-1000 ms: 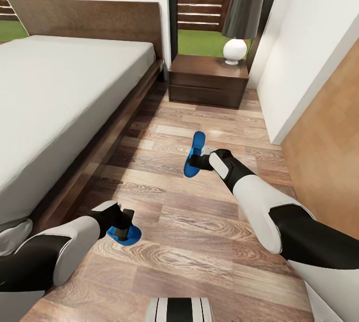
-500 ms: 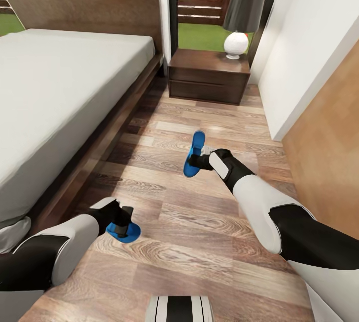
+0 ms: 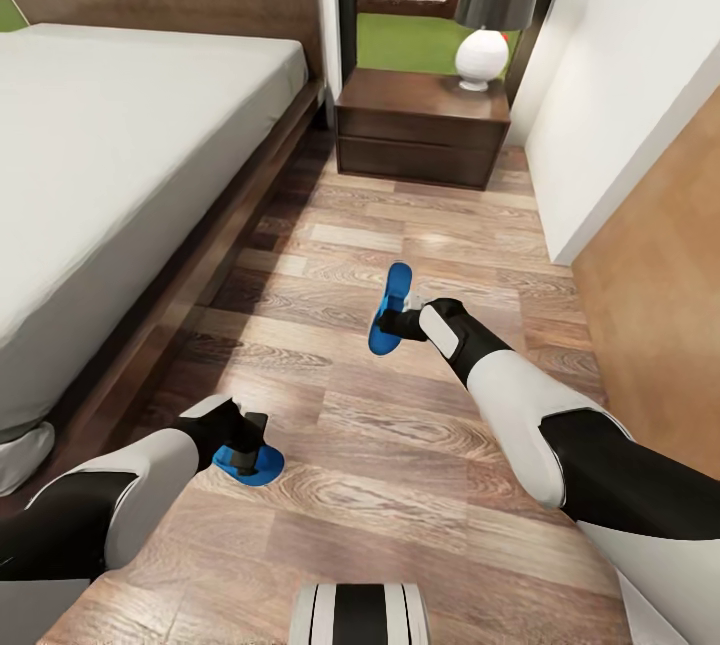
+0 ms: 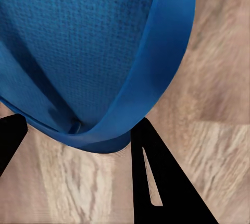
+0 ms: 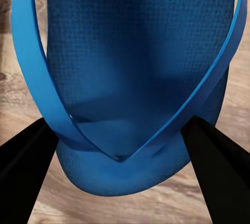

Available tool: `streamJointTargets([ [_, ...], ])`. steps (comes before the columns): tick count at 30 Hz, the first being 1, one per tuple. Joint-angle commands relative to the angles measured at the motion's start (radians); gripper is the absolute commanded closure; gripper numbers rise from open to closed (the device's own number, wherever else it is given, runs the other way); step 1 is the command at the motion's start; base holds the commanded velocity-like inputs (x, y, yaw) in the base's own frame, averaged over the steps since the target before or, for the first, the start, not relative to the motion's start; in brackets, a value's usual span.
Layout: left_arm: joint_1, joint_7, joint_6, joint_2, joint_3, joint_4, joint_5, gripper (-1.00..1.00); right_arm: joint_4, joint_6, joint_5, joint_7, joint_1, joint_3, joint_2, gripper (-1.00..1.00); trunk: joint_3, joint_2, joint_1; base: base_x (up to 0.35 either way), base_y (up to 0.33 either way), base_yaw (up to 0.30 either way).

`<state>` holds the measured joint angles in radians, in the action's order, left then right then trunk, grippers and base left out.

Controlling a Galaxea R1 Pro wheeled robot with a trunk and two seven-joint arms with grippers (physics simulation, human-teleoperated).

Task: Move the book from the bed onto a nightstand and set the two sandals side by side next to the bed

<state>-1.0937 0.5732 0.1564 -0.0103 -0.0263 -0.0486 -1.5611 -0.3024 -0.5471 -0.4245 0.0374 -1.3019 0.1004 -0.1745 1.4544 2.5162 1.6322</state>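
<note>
Two bright blue sandals are held over the wood-plank floor beside the bed (image 3: 120, 155). My right gripper (image 3: 398, 318) is shut on one sandal (image 3: 393, 290), which hangs tilted on its edge. In the right wrist view that sandal (image 5: 130, 78) sits between both dark fingers (image 5: 219, 166), toe strap toward the camera. My left gripper (image 3: 240, 457) is shut on the other sandal (image 3: 258, 468), held flat and low near the bed frame. The left wrist view has this sandal (image 4: 78, 52) up close beside a finger (image 4: 156, 182). A dark nightstand (image 3: 420, 120) stands beyond, at the head of the bed. The book is out of view.
A lamp (image 3: 483, 55) with a white round base and dark shade stands on the nightstand. A white wall corner (image 3: 600, 125) and a tan panel (image 3: 660, 305) close off the right side. The wood floor (image 3: 400, 215) runs between the bed frame and the wall.
The whole head view has shifted: bed, nightstand and lamp sit higher and a little larger, so the camera moved. Both arms hold their sandals in the same pose.
</note>
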Motion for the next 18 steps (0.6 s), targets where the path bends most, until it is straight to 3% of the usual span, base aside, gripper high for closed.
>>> streamJointTargets([
  [1,0.000,0.004,0.006,0.000,-0.003,-0.002,0.001,1.00,-0.001,-0.004,-0.005,0.004,0.000,0.004,0.000,1.00,0.005,0.001,0.000,0.000,0.000,0.000],
  [14,0.000,0.005,0.006,-0.002,-0.003,-0.002,0.001,1.00,-0.001,-0.004,-0.005,0.004,0.000,0.005,0.000,1.00,0.055,0.004,0.006,0.000,0.000,0.000],
  [18,0.000,0.006,0.006,-0.003,-0.003,-0.002,0.001,1.00,-0.001,-0.004,-0.005,0.004,0.000,0.005,0.000,1.00,0.055,0.004,0.006,0.000,0.000,0.000],
])
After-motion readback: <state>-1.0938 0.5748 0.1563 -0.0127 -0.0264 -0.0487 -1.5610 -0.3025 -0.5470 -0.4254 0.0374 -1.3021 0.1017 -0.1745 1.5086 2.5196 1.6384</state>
